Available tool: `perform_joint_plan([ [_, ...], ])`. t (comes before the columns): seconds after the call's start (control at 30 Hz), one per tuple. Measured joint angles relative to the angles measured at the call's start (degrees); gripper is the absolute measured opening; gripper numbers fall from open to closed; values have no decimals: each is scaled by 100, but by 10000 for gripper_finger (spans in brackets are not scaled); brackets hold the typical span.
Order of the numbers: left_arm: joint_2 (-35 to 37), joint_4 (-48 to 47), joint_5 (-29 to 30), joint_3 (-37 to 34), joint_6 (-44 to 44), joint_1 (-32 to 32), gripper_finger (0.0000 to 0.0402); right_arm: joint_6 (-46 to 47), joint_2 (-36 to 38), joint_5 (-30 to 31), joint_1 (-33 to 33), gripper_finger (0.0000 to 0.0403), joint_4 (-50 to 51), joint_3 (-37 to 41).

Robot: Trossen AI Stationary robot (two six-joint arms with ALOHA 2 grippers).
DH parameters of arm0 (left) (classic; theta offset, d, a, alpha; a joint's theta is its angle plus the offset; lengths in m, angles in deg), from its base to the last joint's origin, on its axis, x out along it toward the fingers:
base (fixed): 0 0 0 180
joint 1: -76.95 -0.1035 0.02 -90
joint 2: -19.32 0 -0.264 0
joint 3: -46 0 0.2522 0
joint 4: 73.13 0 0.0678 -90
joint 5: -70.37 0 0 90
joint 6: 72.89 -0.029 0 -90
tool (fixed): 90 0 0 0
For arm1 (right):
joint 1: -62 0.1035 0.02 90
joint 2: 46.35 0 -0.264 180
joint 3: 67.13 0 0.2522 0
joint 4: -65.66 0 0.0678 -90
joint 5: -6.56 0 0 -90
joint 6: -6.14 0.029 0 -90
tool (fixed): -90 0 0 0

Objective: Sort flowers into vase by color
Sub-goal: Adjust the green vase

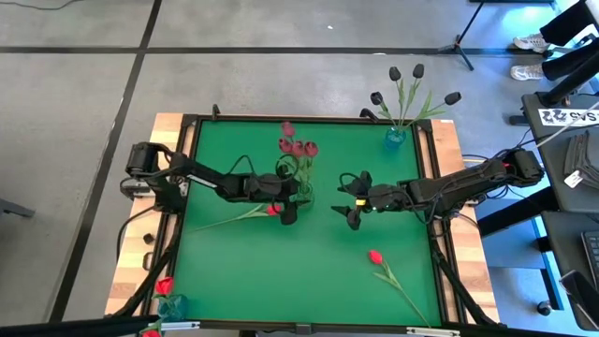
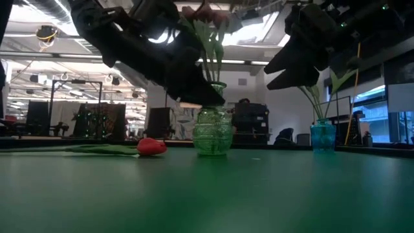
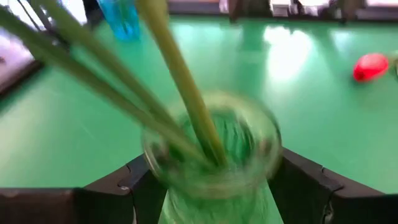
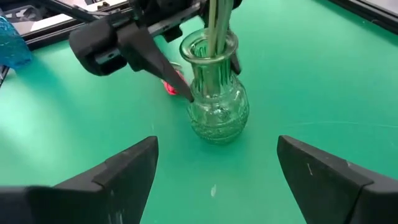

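A clear glass vase [image 4: 216, 106] stands upright on the green table [image 1: 243, 271], holding several tulips with dull pink-red heads [image 1: 298, 147]. My left gripper [image 3: 211, 180] reaches in from the table's left, open, with one finger on either side of the vase. My right gripper [image 4: 217, 180] hovers open just right of the vase, with nothing between its fingers. One red tulip [image 1: 271, 210] lies flat under my left arm. Another red tulip [image 1: 375, 256] lies near the front right. My left gripper has the glass vase's neck [image 3: 155, 155] between its two fingers [image 3: 124, 186], coming nearly level from the table's left. Whether the fingers touch the glass, I cannot tell. The vase stands upright on the table.
A blue vase [image 1: 395, 138] with black tulips stands at the far right edge. Another blue vase [image 1: 170, 304] with red tulips stands at the near left corner. A wooden frame [image 1: 140, 253] borders the table.
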Motion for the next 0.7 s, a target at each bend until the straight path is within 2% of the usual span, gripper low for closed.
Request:
perform_joint_plan([
  [0.17,44,-523,-16,5,165,35,245,-19,0,140,0,328,2,0],
  [0.27,167,-732,173,0,228,132,245,-20,0,262,-2,328,4,0],
  [0.47,462,-1029,286,-10,271,162,245,-17,-2,303,0,328,-9,0],
  [0.7,466,-1295,277,-11,380,166,245,15,-2,201,0,328,11,0],
])
